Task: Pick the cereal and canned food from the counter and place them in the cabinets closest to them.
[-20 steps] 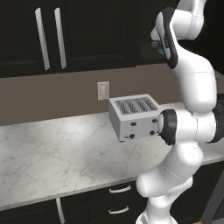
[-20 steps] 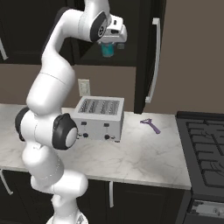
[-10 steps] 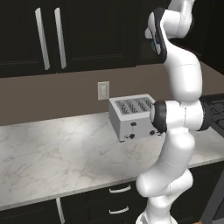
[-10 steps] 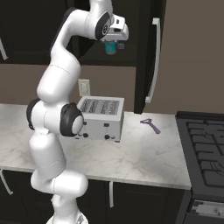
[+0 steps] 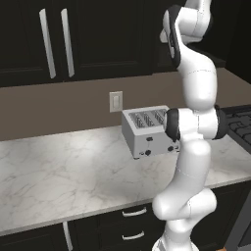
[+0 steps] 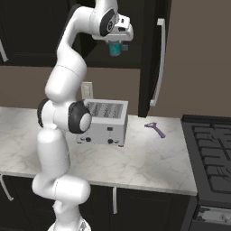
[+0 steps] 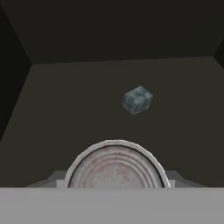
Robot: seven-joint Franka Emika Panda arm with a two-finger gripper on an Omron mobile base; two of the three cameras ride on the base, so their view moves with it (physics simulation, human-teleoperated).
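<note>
The arm's elbow and lower links had swung upright over the last second, the dark-jointed elbow that hid the right end of the toaster [image 5: 147, 130] in the left base view now standing in front of its right corner, while the raised hand moved only slightly against the dark upper cabinets [image 6: 149, 49]. In the right base view the gripper [image 6: 116, 48] hung high beside an opened cabinet door [image 6: 158, 54] with a long silver bar handle, much where it had been, its jaws part open and closed on the canned food [image 6: 116, 49], a teal can held well above the counter [image 6: 149, 158]. The hand view looked into a dark cabinet interior, the can's pale round top [image 7: 116, 166] at the bottom of the picture and a small grey-blue block [image 7: 137, 99] lying on the cabinet's floor beyond it. On the white marble counter the silver toaster stood unmoved below a wall outlet [image 5: 115, 101], and a small purple utensil [image 6: 155, 129] lay between the toaster and the black stove top [image 6: 212, 153]. Closed cabinet doors with paired handles [image 5: 56, 44] hung to the left.
</note>
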